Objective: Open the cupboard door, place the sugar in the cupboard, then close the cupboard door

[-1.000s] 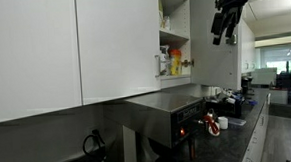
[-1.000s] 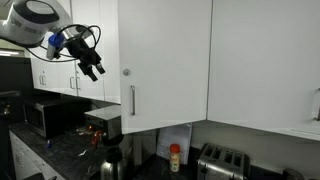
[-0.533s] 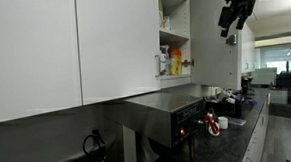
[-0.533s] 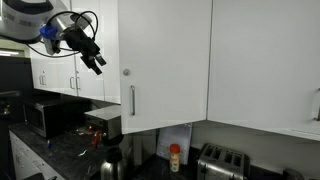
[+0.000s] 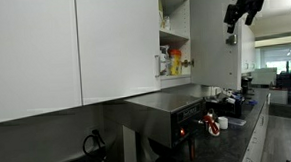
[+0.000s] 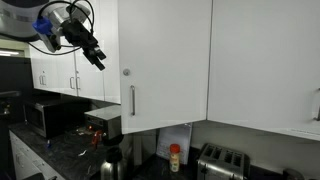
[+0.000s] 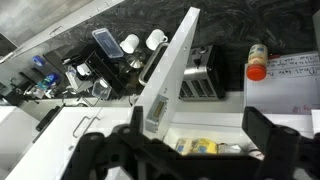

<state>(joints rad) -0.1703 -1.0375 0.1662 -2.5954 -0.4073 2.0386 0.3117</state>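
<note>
The cupboard (image 5: 175, 19) stands open, and its shelf bears yellow and red packages (image 5: 175, 62). The cupboard door (image 6: 165, 60) is swung out, with its silver bar handle (image 6: 132, 100) near its left edge. In the wrist view I look down on the door's free side edge (image 7: 170, 72) and the yellow package (image 7: 195, 147) inside. A pale item (image 7: 230, 148) lies beside that package; I cannot tell if it is the sugar. My gripper (image 5: 237, 11) (image 6: 98, 60) (image 7: 185, 158) is open and empty, high up and close to the cupboard.
A toaster (image 6: 222, 160) (image 7: 200, 75), a jar with an orange lid (image 6: 175, 158) (image 7: 257, 62) and a kettle (image 6: 110, 165) stand on the dark counter below. Mugs (image 7: 140, 43) and a coffee machine (image 5: 172, 115) stand further along. A microwave (image 6: 45, 118) is at the side.
My gripper has risen and moved further away from the open cupboard. The door and the shelf contents have not moved.
</note>
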